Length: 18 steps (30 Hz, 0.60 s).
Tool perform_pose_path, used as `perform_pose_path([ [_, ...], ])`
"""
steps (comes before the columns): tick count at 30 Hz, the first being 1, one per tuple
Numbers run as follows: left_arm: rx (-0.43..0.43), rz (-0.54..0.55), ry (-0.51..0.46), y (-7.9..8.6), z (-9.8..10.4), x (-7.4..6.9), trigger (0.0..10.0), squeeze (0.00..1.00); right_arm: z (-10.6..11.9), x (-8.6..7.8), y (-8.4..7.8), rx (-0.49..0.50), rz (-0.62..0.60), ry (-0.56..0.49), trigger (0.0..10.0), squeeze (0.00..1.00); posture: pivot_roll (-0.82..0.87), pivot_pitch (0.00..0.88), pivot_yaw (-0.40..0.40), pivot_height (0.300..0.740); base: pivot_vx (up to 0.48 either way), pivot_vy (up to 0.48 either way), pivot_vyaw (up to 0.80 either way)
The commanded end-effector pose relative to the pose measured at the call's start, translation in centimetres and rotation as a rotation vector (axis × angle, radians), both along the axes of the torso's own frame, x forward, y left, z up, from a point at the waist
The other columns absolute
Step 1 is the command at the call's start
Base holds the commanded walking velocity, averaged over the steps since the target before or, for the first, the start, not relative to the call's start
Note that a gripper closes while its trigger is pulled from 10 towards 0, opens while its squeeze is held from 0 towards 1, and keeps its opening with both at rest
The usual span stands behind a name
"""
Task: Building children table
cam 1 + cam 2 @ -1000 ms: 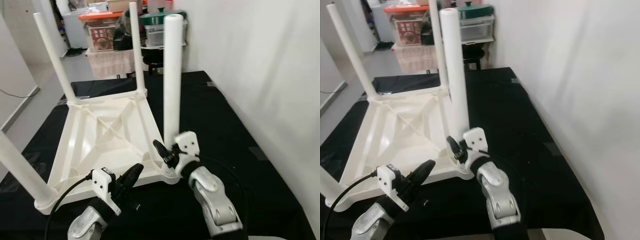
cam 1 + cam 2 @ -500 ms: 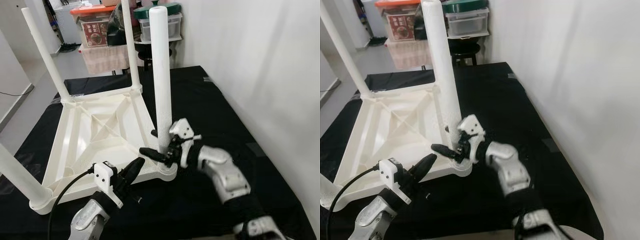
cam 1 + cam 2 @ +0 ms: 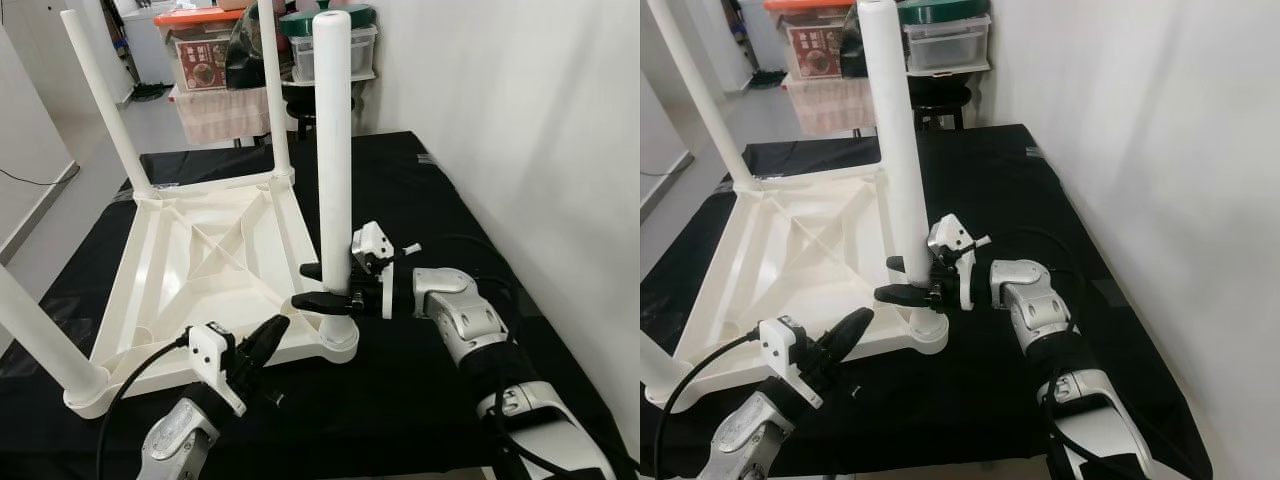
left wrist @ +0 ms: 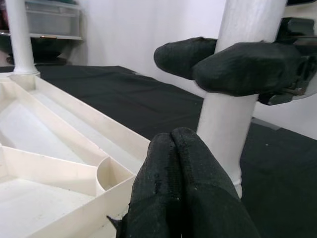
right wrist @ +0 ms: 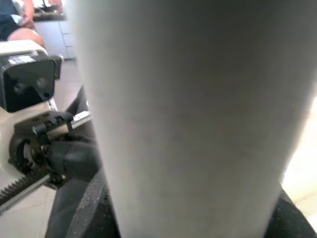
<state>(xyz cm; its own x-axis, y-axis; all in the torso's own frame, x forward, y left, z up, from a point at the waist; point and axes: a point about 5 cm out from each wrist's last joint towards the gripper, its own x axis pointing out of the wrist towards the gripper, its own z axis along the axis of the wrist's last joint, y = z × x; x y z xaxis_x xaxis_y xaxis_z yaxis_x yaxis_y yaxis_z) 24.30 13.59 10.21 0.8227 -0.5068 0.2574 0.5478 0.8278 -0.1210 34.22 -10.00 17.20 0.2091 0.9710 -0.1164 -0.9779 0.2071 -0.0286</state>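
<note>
At table corner | right hand [image 3: 322, 285] grasps white leg [image 3: 333, 150] | left wrist view: left hand [image 4: 173, 144] clenched

White table [image 3: 215, 255] and its near leg [image 3: 333, 150]: smooth matt plastic, faintly glossy. Worktop cloth [image 3: 430, 210]: black matt fabric. Fingers [image 4: 181, 193]: black, rough matt rubbery pads; right arm [image 3: 465, 320]: glossy silver metal-look shell.

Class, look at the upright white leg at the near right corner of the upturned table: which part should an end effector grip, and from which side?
Grip the leg low on its round shaft, just above the corner socket, coming in level from the open right side over the black mat. The shaft is straight and vertical, so fingers can close across it. The right end effector sits there now, fingers either side.
</note>
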Motion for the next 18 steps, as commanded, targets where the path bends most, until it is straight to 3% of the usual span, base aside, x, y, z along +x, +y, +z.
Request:
perform_pose_path([
  [1, 0.000, 0.008, 0.016, 0.1, -0.3, -0.1, 10.0, 0.00, -0.4, -0.3, 0.2, 0.024, 0.017, 0.021, 0.0, 0.00, 0.02, 0.000, 0.023, 0.740, 0.000, 0.000, 0.00],
  [8, 0.000, 0.007, 0.016, 0.3, -0.3, -0.3, 10.0, 0.00, -2.5, -1.2, -1.1, 0.011, -0.198, 0.032, 0.0, 0.00, 0.01, 0.000, 0.033, 0.740, 0.000, 0.000, 0.00],
  [9, 0.000, 0.007, 0.016, 0.4, -0.2, -0.4, 10.0, 0.00, -3.8, -1.4, -0.4, 0.004, -0.346, 0.054, 0.0, 0.00, 0.00, 0.000, 0.032, 0.740, 0.000, 0.000, 0.00],
  [10, 0.001, 0.008, 0.016, 0.5, -0.2, -0.4, 10.0, 0.00, -5.3, -1.2, 0.0, -0.007, -0.660, 0.074, 0.0, 0.00, 0.00, 0.000, 0.038, 0.740, 0.000, 0.000, 0.00],
  [11, 0.001, 0.008, 0.016, 0.5, -0.2, -0.4, 10.0, 0.00, -5.3, -1.2, 0.0, -0.007, -0.660, 0.074, 0.0, 0.00, 0.00, 0.000, 0.038, 0.740, 0.000, 0.000, 0.00],
  [12, 0.001, 0.008, 0.016, 0.6, -0.2, -0.5, 10.0, 0.00, -6.3, -1.3, -0.1, -0.025, -0.883, 0.090, 0.0, 0.00, 0.00, 0.000, 0.038, 0.740, 0.000, 0.000, 0.00],
  [13, 0.003, 0.008, 0.016, 0.7, -0.2, -0.5, 10.0, 0.00, -7.4, -2.6, 1.0, -0.038, -0.941, 0.112, 0.0, 0.00, 0.01, 0.000, 0.042, 0.740, 0.000, 0.000, 0.00],
  [16, 0.010, 0.011, 0.017, 0.8, -0.2, -0.4, 10.0, 0.00, -8.5, -4.4, 3.6, -0.036, -0.826, 0.161, 0.0, 0.00, 0.00, 0.000, 0.053, 0.740, 0.000, 0.000, 0.00],
  [18, 0.008, 0.009, 0.020, 0.8, -0.2, -0.4, 10.0, 0.00, -8.2, -4.2, 4.4, -0.043, -0.795, 0.134, 0.0, 0.00, 0.01, 0.000, 0.049, 0.740, 0.000, 0.000, 0.00],
])
